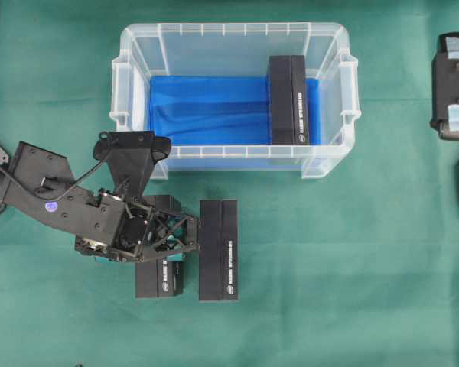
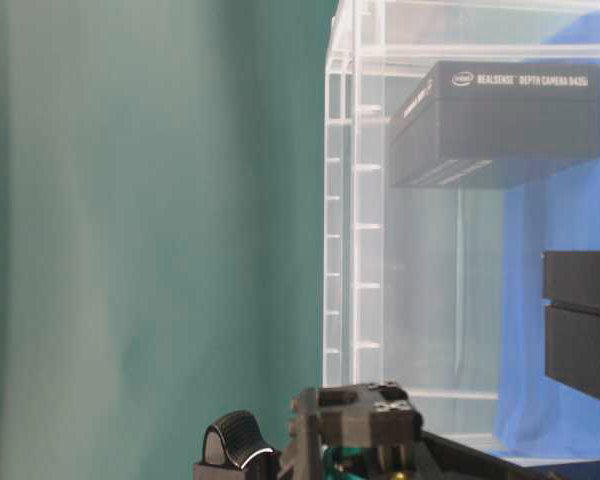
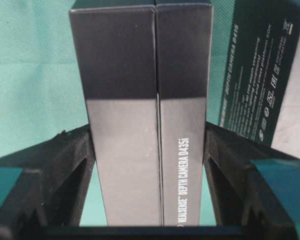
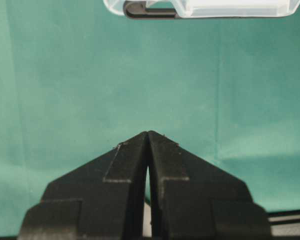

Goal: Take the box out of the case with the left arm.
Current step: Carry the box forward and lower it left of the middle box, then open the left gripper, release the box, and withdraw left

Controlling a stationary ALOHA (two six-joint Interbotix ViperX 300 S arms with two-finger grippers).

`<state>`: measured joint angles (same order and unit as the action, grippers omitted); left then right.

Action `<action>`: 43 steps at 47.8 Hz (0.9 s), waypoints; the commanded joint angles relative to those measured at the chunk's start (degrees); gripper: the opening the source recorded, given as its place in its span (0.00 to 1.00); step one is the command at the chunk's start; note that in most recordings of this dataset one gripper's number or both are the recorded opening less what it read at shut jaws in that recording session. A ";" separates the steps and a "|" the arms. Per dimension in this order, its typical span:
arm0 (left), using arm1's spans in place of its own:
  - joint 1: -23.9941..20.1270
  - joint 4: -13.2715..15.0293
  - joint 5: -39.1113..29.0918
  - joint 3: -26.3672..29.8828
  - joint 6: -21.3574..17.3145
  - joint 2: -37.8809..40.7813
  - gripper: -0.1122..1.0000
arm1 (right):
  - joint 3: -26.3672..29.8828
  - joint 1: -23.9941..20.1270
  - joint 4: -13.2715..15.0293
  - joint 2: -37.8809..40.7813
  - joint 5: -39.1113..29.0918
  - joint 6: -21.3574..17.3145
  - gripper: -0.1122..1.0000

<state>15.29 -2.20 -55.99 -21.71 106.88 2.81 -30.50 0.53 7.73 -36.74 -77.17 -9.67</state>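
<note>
Three black boxes are showing up in the overhead view, and your left gripper [image 1: 193,233] is sitting right among the two that are already outside the case [image 1: 138,84]. Its teal-padded fingers [image 3: 270,175] are clamping one box [image 3: 145,125] from both sides in the left wrist view, so it's holding, jaws partway in on the box's narrow width. That box is looking like the one half hidden under the wrist, lying on the green cloth [image 1: 352,267] just in front of the case's near wall, with its long axis running straight away from that wall. Another box is lying close alongside it, on the side away from the arm's base, in full view.

What the next move is turning on: the held box is already clear of the case, so to my eye you're only looking at letting go and backing off, not lifting. I can't tell whether the box is resting on the cloth or hanging just above it.

One box [image 1: 288,99] is still standing inside the case, up against its right end wall over the blue sheet [image 1: 206,107], long axis parallel to the others. Your right arm is the nearer one to it anyway.

Your right gripper [image 4: 148,137] is parked well off the case's right end, tips pressed together, holding nothing.

Writing: "REALSENSE DEPTH CAMERA D435i" is reading clearly on the held box, and the table-level view is showing an Intel logo beside the same text on the box in the case.
</note>
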 commanded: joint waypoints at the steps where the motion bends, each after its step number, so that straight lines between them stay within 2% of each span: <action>1: 0.18 0.18 0.18 0.70 -0.09 -0.88 0.64 | 0.62 0.00 0.18 0.18 0.35 -0.09 0.12; 13: 0.18 0.18 0.26 0.88 -0.53 -0.88 0.66 | 0.62 0.00 0.09 0.18 0.26 -0.09 0.12; 18: 0.18 0.26 0.26 0.79 -0.70 -0.97 0.89 | 0.62 0.00 0.09 0.18 0.35 -0.18 0.12; 21: 0.18 0.18 0.26 0.79 -0.88 -0.97 0.98 | 0.70 0.00 0.09 0.18 0.26 -0.18 0.12; 43: 0.00 0.26 1.67 0.70 -0.97 -1.32 0.96 | 0.70 0.00 0.09 0.09 0.35 -0.18 0.12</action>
<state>15.21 -2.02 -54.40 -21.71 105.82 2.72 -30.50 0.53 7.73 -36.56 -77.17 -9.67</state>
